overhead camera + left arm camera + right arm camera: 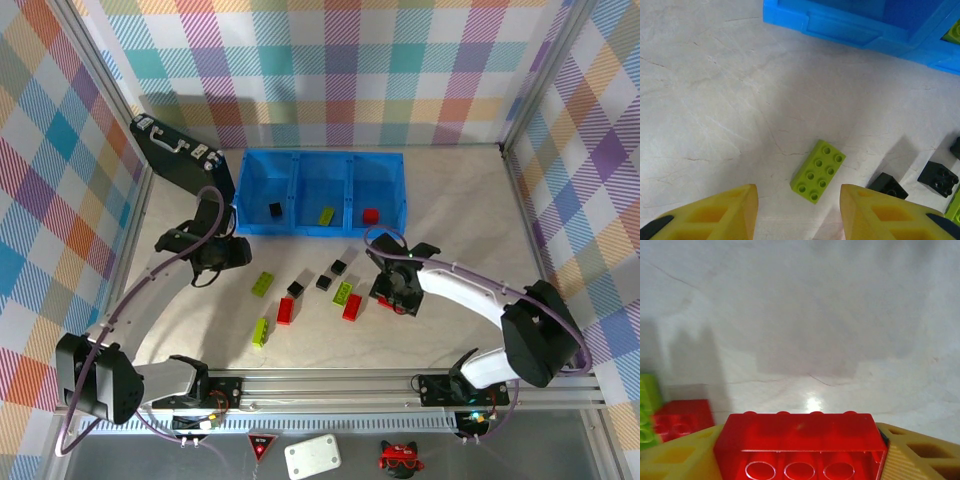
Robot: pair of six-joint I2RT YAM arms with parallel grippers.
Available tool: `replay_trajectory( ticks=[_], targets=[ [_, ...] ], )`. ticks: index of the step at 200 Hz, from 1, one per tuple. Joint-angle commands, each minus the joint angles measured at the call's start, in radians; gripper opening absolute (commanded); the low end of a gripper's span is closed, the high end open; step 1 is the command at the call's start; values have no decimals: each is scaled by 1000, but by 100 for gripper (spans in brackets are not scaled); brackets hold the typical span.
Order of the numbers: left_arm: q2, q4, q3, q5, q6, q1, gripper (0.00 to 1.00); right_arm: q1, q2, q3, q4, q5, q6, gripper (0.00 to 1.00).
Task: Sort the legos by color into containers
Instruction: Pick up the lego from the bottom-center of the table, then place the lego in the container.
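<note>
One red oblong plastic brick (800, 437) is clamped between the yellow fingers (920, 455) of the right gripper (800, 460), whose jaws are closed partway onto its ends. Whether it is clear of the pale marbled tabletop (815, 315) cannot be told. From above, the white right arm (470, 295) is seen bent leftward from its base, with the wrist turned down at the right end of the scattered loose bricks (295, 289), just beside a second red brick (352, 307) and a lime-green brick (343, 293). The left arm (150, 300) is arched up from its base, and the left gripper (799, 215) is held well above the table, partly open, with nothing between its jaws. A lime-green oblong brick (818, 170) lies flat on the table just ahead of the gap, untouched. Two small black squarish bricks (938, 178) lie to its right. Beyond the scatter stand the three joined bright blue plastic bins (320, 158). A black brick (275, 210) is contained in the left one, a lime-green brick (327, 215) in the middle one and a red brick (371, 215) in the right one. A black briefcase with metal latches (180, 160) is set at an angle just left of the bins.
</note>
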Motion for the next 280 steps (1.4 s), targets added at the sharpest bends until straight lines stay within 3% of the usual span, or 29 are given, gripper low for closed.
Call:
replay_trajectory(
  ticks=[1, 71, 112, 141, 280],
  targets=[
    [-35, -12, -23, 10, -12, -4, 47, -24, 60, 102, -23, 34, -73, 69],
    [-100, -49, -46, -15, -18, -4, 47, -105, 266, 419, -56, 34, -223, 69],
    [-129, -62, -67, -36, -18, -4, 48, -149, 390, 608, -90, 40, -484, 69],
    [-140, -71, -65, -43, -17, -4, 48, -172, 464, 705, -91, 64, -582, 69],
    [-197, -106, -69, -62, -34, -4, 48, -273, 781, 1047, -129, 36, -666, 70]
  ],
)
